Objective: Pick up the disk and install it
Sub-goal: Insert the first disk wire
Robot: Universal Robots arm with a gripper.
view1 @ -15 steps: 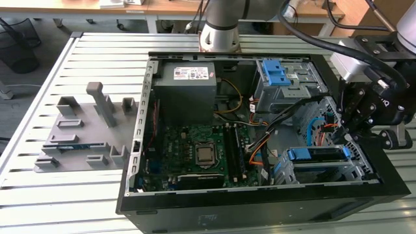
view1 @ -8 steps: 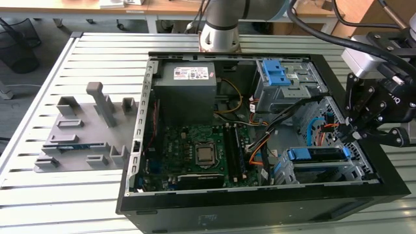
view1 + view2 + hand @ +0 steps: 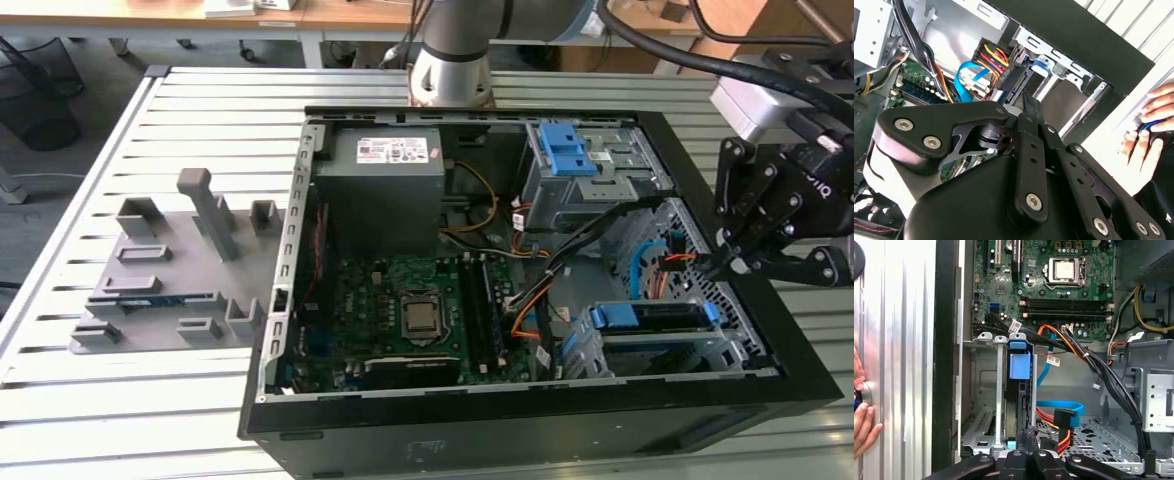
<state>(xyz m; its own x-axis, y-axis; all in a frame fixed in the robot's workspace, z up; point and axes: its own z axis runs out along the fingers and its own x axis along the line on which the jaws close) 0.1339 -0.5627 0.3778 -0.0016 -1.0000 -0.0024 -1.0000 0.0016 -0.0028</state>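
Holds claw (image 3: 1030, 439) pressed together at end of disk (image 3: 1020, 366) in drive cage (image 3: 985, 390); risks snagging orange cables (image 3: 1061, 432) just beside, or jamming it askew.

Black claw (image 3: 729, 268), closed tip to tip, tilted downward

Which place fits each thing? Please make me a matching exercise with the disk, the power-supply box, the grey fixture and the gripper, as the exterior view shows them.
Things
1. disk
2. power-supply box
3. grey fixture
4. gripper

Places
A. on the table, outside the case, at the exterior view's left
B. over the case's wall at the exterior view's right
C. inside the case, in a drive bay, blue frame showing
D. inside the case, at the end nearest the arm's base

Pairs: 1-C, 2-D, 3-A, 4-B
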